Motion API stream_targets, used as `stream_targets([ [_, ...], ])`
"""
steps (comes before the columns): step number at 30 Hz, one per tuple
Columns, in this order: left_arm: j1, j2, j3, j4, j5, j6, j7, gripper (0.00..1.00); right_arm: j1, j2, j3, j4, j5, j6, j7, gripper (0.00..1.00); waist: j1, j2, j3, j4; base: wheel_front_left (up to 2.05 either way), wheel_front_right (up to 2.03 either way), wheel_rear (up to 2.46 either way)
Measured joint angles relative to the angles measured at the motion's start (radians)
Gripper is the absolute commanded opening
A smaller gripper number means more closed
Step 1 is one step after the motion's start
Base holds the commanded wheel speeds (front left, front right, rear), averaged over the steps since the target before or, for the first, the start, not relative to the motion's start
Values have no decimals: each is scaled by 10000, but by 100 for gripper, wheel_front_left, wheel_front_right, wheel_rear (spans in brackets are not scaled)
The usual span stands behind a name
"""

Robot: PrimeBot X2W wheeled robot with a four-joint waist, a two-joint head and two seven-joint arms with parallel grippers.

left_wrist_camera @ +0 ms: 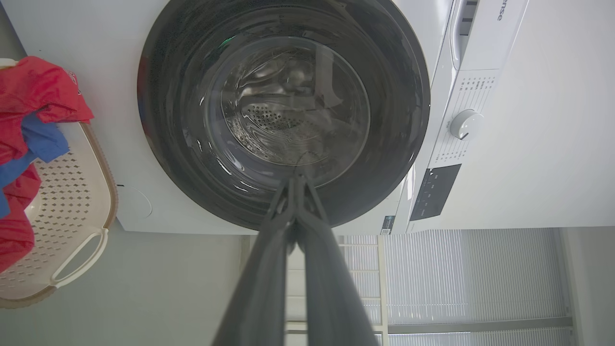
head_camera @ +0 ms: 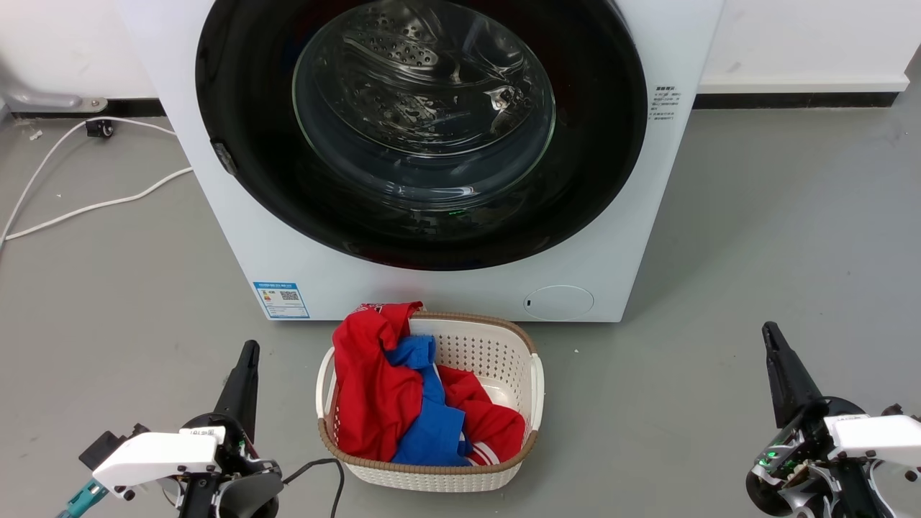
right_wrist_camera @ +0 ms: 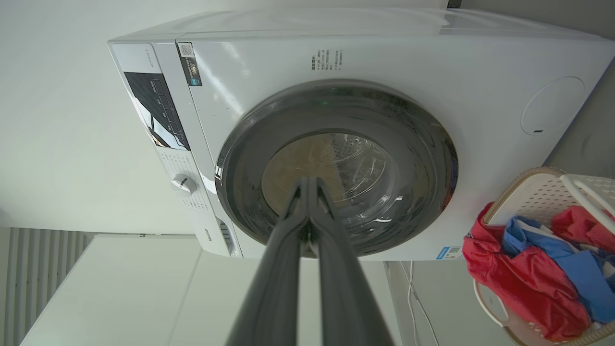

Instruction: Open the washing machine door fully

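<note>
- washing machine door (head_camera: 424, 144): wide glossy black rim around bulging clear glass; lies flat against the front of the white washing machine (head_camera: 237, 237), closed; perforated steel drum visible through the glass
- left claw (head_camera: 250, 352): low at the left of the head view, above the grey floor (head_camera: 755, 237); in its own wrist view the two dark fingers (left_wrist_camera: 269, 250) meet at the tips, nothing between them; well apart from the door and pointing toward it
- right claw (head_camera: 770, 334): low at the right; fingers pressed together at the tips in the right wrist view, gripping nothing; also well short of the door
- laundry basket (head_camera: 483, 354): white, perforated, brown woven rim; on the floor just in front of the machine, between the two claws; holds a red garment (head_camera: 374, 388) and a blue garment (head_camera: 432, 417), the red one draped over the left rim
- white cable (head_camera: 86, 208) trails on the floor left of the machine; round dial (left_wrist_camera: 465, 124) on the control panel
</note>
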Motion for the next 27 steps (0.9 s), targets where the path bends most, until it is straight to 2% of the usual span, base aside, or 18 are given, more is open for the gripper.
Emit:
stream_targets([
  [27,0,0,0,0,0,0,0,0,0,0,0,0,0,0,0,0,0,0,0,0,0,0,0],
])
